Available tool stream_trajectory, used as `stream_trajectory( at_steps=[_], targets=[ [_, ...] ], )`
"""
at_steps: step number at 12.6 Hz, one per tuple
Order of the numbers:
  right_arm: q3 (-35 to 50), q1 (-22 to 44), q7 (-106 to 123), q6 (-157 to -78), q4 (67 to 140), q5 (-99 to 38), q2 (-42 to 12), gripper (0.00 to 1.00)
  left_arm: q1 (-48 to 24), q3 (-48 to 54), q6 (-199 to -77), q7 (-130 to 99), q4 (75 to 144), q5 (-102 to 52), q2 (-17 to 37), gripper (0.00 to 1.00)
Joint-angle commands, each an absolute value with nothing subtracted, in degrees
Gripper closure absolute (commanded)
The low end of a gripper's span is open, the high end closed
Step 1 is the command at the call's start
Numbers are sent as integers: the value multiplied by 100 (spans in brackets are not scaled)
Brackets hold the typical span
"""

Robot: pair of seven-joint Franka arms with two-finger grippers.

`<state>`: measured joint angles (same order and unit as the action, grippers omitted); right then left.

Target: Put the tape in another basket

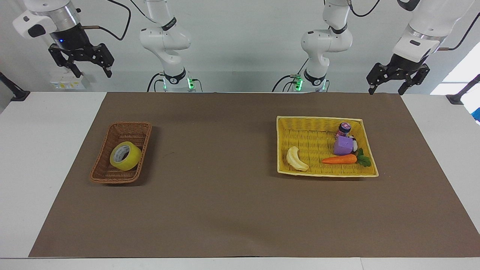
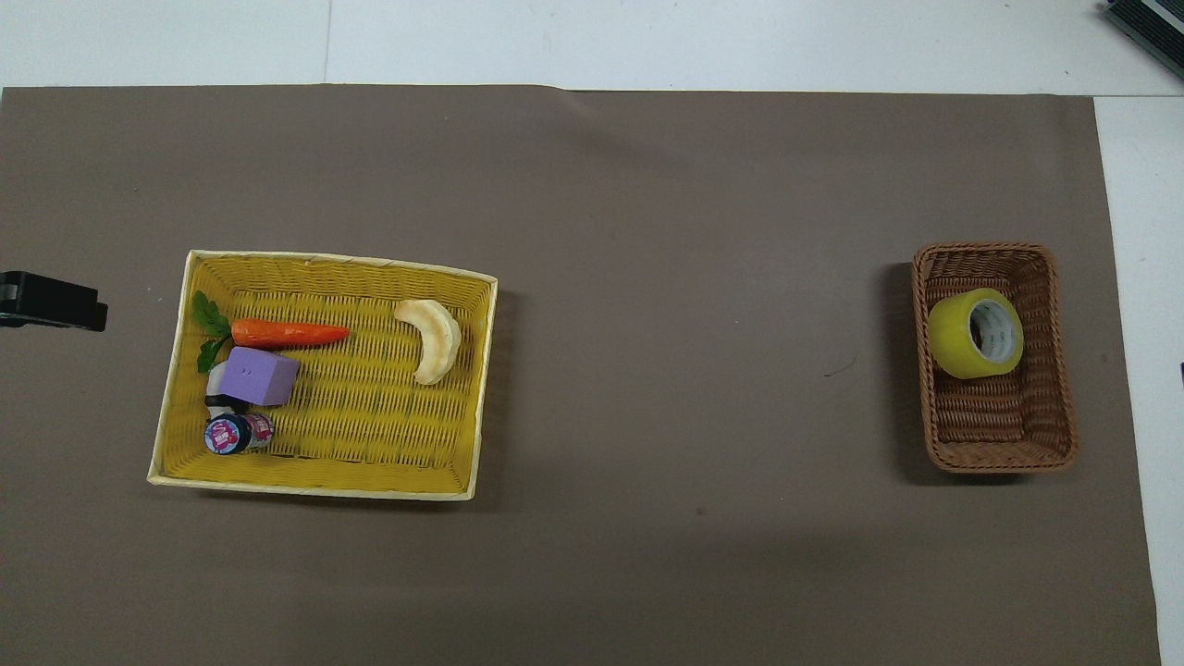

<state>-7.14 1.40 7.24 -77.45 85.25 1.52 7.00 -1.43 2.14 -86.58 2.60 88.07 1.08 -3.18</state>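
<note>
The tape, a yellow roll with a pale core, lies tilted in the small brown wicker basket at the right arm's end of the table, in the basket's half farther from the robots. My right gripper hangs open and empty, high up over the table's edge at that end, well apart from the basket. My left gripper also hangs open and empty, over the middle of the mat's edge at the left arm's end; only one dark tip of it shows in the overhead view.
A flat yellow woven tray lies toward the left arm's end. It holds a pale banana, a carrot, a purple block and a small jar. A brown mat covers the table.
</note>
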Motion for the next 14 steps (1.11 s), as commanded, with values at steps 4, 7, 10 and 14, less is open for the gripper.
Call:
stream_trajectory(
  at_steps=[4, 7, 10, 14],
  targets=[
    [-519, 211, 721, -7804, 8964, 272, 940, 0, -62, 264, -8596, 220, 8815, 44, -343, 0],
    [-519, 220, 712, -8218, 9149, 290, 958, 0, -62, 264, -8596, 220, 8815, 44, -343, 0],
    [-527, 107, 738, -8113, 8992, 273, 845, 0, -62, 264, -8596, 220, 8815, 44, -343, 0],
    [-536, 167, 651, -7857, 8305, 264, 334, 0, -62, 264, -8596, 220, 8816, 44, -343, 0]
  ],
)
